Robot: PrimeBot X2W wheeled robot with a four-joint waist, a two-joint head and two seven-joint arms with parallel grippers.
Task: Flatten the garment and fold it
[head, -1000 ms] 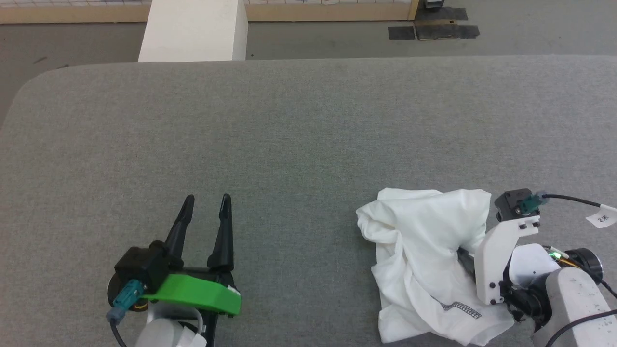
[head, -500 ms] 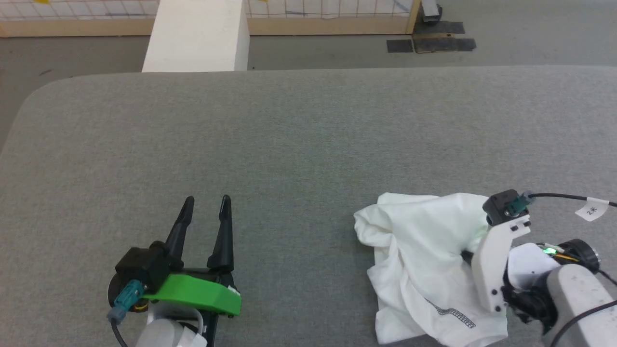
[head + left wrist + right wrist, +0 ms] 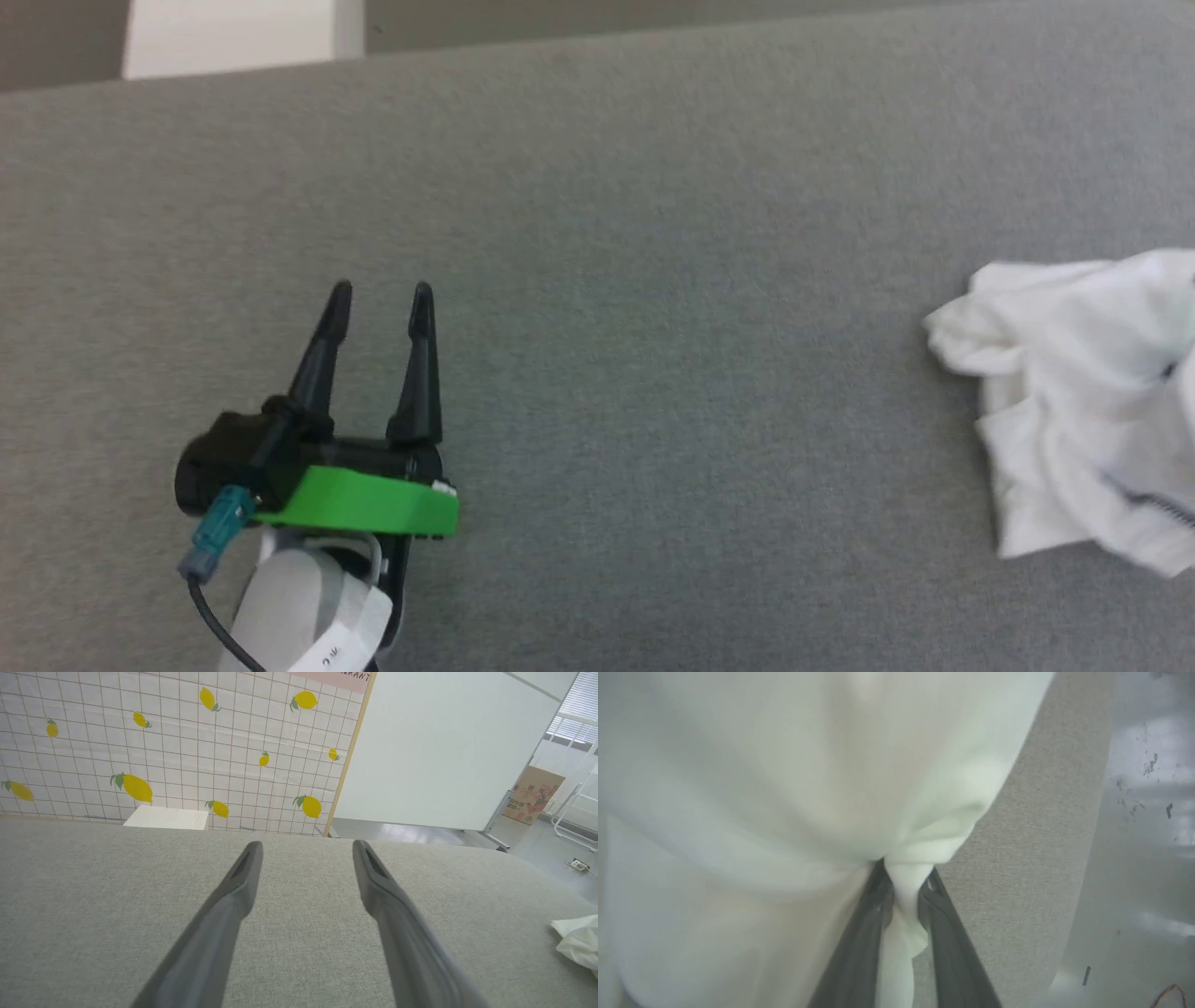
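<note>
Grey cloth-covered table (image 3: pixel 653 233), crumpled white garment (image 3: pixel 1074 401) atop

The right edge of my head view cuts off the shirt (image 3: pixel 1074 401), and its stitching (image 3: pixel 1158 504) there is smeared. At my right wrist it is a soft blur, draped over the tips of my right jaws and hiding them. The box (image 3: pixel 229 37) is cropped at the top.

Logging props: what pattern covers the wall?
The wall shows yellow lemons on white grid; left wrist view.
</note>
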